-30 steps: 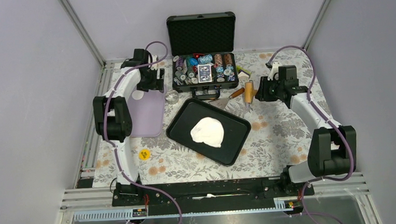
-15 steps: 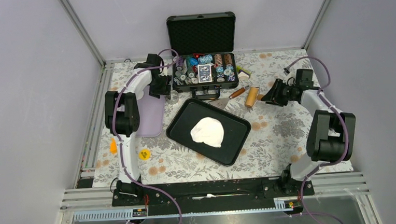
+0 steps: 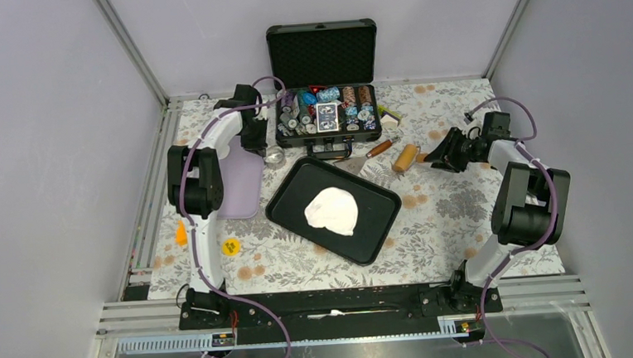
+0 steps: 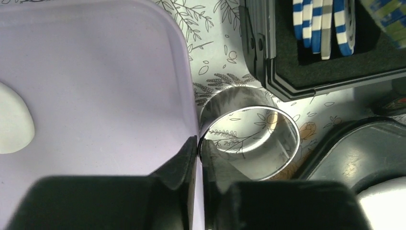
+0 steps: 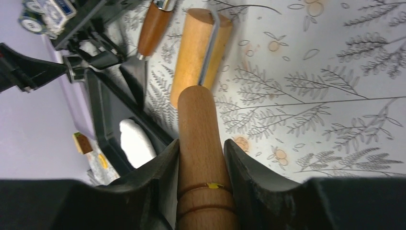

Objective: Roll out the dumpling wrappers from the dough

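The dough (image 3: 332, 210) lies as a wide, uneven white sheet in the black tray (image 3: 378, 225); it also shows in the right wrist view (image 5: 136, 141). One dumpling wrapper (image 4: 12, 124), a small white disc, rests on the purple board (image 4: 95, 86) at the frame's left edge. My left gripper (image 4: 200, 143) is shut on the near wall of the steel ring cutter (image 4: 251, 136), which stands beside the board's edge. My right gripper (image 5: 201, 148) is shut on the wooden handle (image 5: 198, 120) of the small roller (image 5: 198, 52), right of the tray (image 3: 405, 157).
An open black case (image 3: 325, 104) of poker chips stands at the back. A scraper with a wooden handle (image 3: 378, 149) lies between case and tray. A yellow disc (image 3: 230, 246) and a small orange piece (image 3: 181, 233) lie near the left arm. The floral cloth (image 3: 456, 212) covers the table.
My left arm swung from the purple board to the ring cutter and its jaws closed on the ring's wall. My right arm lowered the roller a little and turned it.
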Robot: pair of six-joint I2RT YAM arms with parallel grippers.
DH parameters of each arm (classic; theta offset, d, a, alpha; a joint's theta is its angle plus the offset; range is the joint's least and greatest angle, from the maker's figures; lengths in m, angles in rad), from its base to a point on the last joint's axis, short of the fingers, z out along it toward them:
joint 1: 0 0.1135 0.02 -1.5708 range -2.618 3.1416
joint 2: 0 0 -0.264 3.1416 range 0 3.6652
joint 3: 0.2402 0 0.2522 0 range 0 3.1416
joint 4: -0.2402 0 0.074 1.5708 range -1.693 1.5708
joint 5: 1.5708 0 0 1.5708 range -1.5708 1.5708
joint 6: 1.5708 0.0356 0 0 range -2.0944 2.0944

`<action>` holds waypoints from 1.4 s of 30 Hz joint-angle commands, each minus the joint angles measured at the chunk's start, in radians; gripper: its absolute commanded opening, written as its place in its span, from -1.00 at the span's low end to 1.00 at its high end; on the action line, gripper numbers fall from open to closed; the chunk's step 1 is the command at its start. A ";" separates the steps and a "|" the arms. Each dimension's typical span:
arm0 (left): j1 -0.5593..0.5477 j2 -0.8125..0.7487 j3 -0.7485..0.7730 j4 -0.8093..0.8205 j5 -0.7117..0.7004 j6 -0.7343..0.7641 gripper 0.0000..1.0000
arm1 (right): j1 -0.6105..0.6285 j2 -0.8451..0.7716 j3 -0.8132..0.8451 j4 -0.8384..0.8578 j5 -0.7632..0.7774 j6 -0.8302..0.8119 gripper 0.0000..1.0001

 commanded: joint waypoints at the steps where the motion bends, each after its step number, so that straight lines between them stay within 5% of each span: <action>1: 0.003 0.009 0.062 0.005 0.018 -0.016 -0.94 | -0.001 -0.006 0.011 -0.143 0.164 -0.080 -0.08; 8: 0.003 -0.041 0.088 -0.008 0.050 -0.033 -1.00 | -0.005 -0.032 0.042 -0.196 0.261 -0.113 0.29; 15: 0.002 -0.164 0.061 -0.034 0.126 -0.040 -1.00 | -0.006 -0.158 0.051 -0.204 0.359 -0.152 0.99; 25: -0.129 -0.367 -0.117 -0.056 0.208 0.067 -1.00 | -0.006 -0.310 0.047 -0.202 0.464 -0.233 0.99; 36: -0.473 -0.305 -0.168 -0.043 0.128 0.128 -1.00 | 0.008 -0.475 -0.037 -0.005 -0.005 -0.154 0.99; 42: -0.561 -0.328 -0.247 0.004 0.145 0.147 -1.00 | 0.034 -0.525 -0.091 0.014 -0.029 -0.201 0.99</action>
